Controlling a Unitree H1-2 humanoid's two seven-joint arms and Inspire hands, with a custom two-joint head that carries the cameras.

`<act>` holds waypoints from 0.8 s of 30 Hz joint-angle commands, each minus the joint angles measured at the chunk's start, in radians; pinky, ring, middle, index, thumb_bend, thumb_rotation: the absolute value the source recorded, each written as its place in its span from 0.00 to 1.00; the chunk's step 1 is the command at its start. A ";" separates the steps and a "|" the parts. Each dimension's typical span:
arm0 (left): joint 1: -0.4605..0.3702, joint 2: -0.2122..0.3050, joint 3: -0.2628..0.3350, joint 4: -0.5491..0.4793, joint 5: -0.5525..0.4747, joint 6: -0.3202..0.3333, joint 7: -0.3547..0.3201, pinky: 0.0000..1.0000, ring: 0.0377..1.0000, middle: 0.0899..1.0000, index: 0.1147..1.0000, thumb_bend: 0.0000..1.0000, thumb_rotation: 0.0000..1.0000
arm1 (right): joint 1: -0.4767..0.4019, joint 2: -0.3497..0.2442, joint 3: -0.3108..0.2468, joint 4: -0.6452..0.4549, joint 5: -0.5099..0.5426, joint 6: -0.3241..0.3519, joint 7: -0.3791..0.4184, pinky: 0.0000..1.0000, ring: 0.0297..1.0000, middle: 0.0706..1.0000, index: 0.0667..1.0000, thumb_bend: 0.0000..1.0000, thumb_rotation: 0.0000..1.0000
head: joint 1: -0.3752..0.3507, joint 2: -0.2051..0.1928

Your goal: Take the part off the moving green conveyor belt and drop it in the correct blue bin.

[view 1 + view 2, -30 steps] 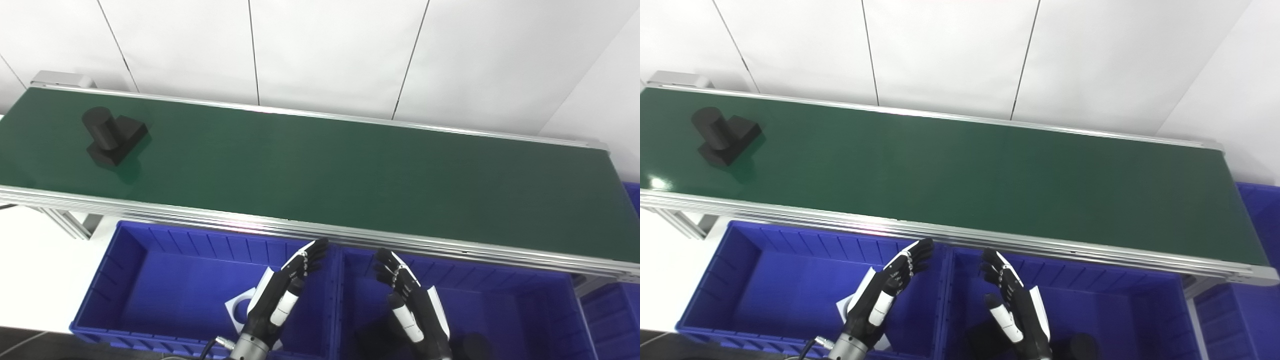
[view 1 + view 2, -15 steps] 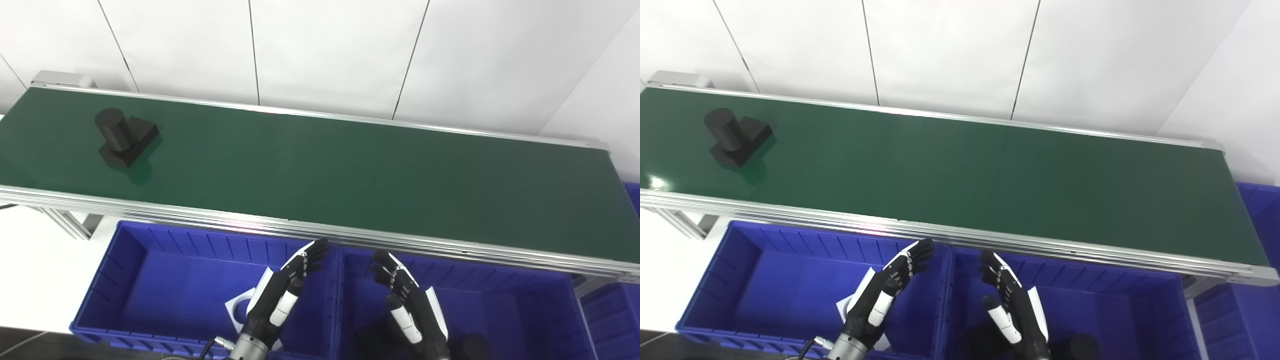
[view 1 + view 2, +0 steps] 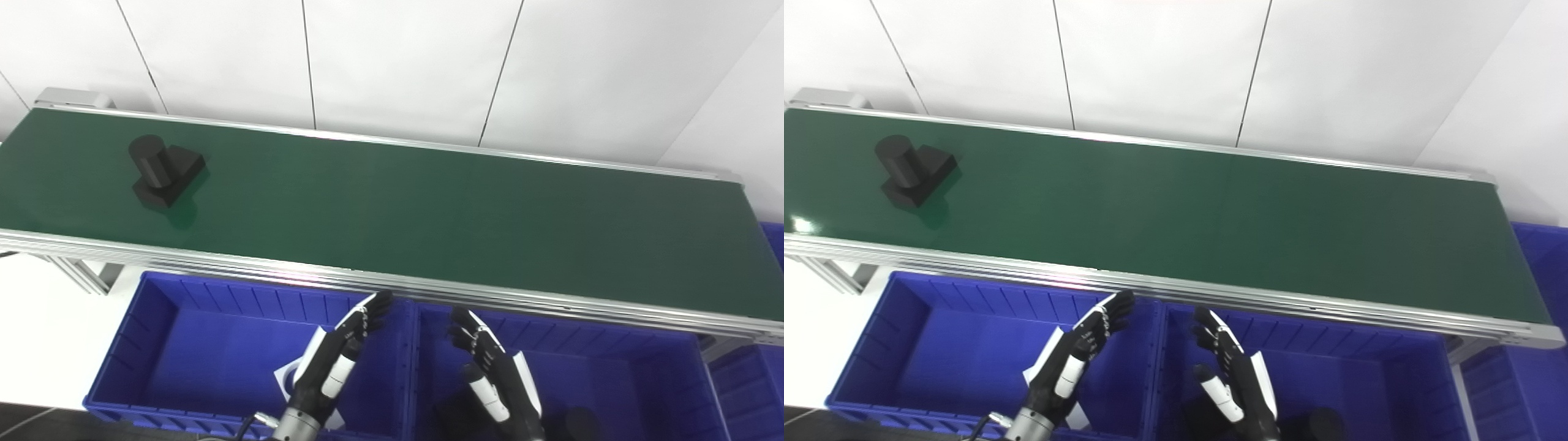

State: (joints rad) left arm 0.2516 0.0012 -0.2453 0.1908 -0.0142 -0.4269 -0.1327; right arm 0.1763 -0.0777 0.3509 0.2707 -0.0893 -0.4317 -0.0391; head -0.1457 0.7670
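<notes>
A black part (image 3: 164,171), a short cylinder on a square block, rides at the far left of the green conveyor belt (image 3: 429,214). It also shows in the right eye view (image 3: 912,170). My left hand (image 3: 334,361) is open and empty, held over the left blue bin (image 3: 184,306). My right hand (image 3: 493,373) is open and empty, held over the middle blue bin (image 3: 612,355). Both hands are below the belt's near rail, far from the part.
A white part with a round hole (image 3: 289,381) lies in the left bin, partly behind my left hand. Black parts (image 3: 1320,422) lie in the middle bin. Another blue bin (image 3: 756,380) stands at the far right. A white wall is behind the belt.
The black part has moved to the right along the belt. Both hands have shifted slightly to the left and stayed open.
</notes>
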 commanded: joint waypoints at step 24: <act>-0.001 -0.020 0.006 -0.027 0.015 -0.042 -0.018 0.88 0.90 0.90 0.87 0.81 0.99 | -0.012 -0.006 0.011 -0.026 0.003 -0.038 -0.031 0.82 0.84 0.88 0.89 0.75 0.87 | 0.098 -0.024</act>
State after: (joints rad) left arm 0.2525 -0.0118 -0.2404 0.1905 -0.0084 -0.4270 -0.1520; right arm 0.1683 -0.0834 0.3578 0.2752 -0.0921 -0.4317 -0.0629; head -0.0491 0.7424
